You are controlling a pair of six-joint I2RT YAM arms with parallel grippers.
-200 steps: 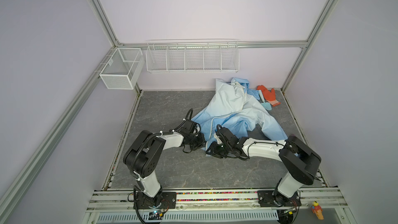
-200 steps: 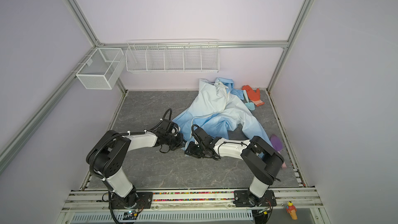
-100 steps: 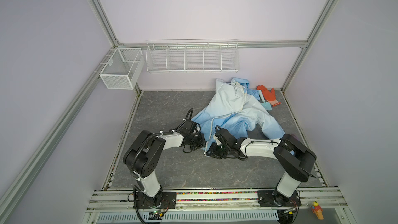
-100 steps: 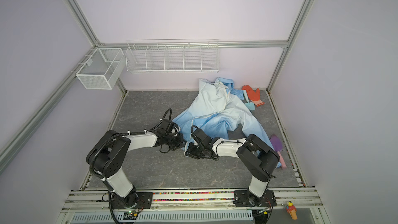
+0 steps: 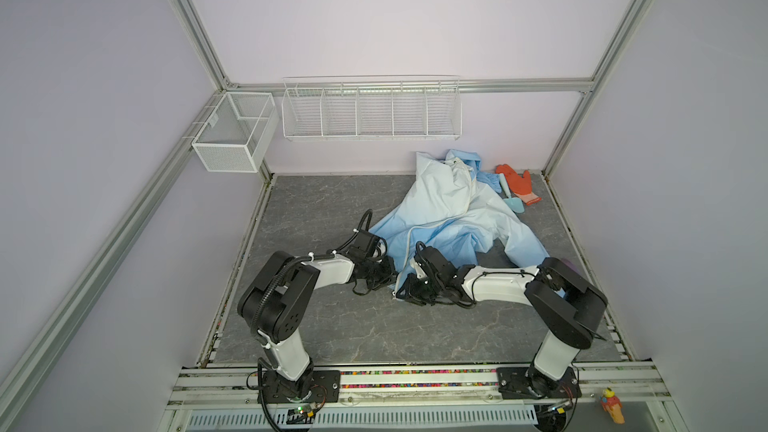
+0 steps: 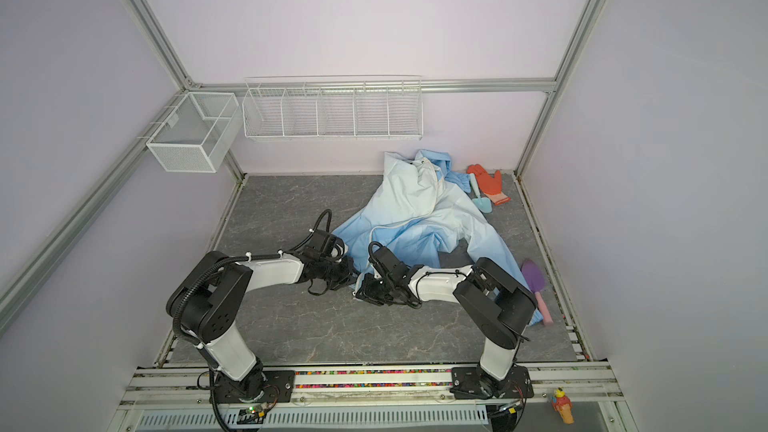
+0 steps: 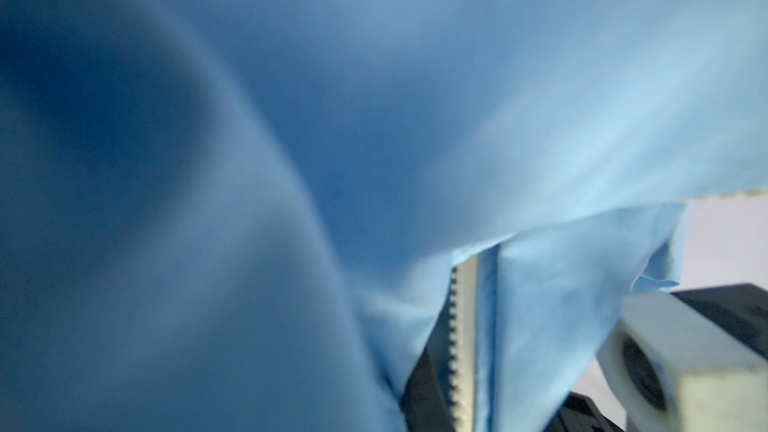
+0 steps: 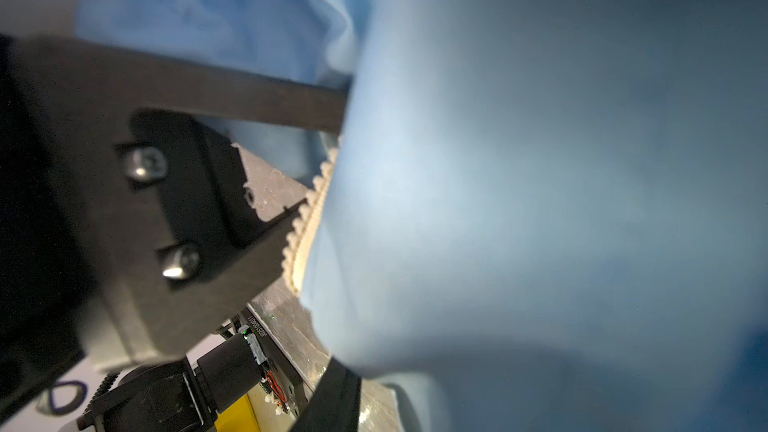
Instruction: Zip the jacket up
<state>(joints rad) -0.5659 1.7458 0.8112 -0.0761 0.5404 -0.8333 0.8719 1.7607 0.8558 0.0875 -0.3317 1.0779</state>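
Right arm, top views: its elbow has swung in toward the middle over the last second, and the right gripper has crept slightly left and nearer, low on the table at the near hem.
Jacket, top views: the jacket lies crumpled from the far right corner down to near centre, close to the orange glove. Its white zipper is unjoined and runs toward the gap between the two grippers.
Left gripper, top views: the left gripper sits just left of that hem end, unmoved.
Left wrist view: blue cloth fills the picture. A toothed zipper edge drops straight into the clenched jaws, so this pincer is grasping one front edge of the jacket.
Right wrist view: one dark finger runs into the cloth, with zipper teeth just beside it. Cloth bulges between the jaws, but whether they pinch the tape I cannot tell.
Meaning: the two bottom ends are probably being brought together to seat the pin; nothing is zipped yet.
Risk: loose cloth hides the slider, so a grab may catch only fabric.
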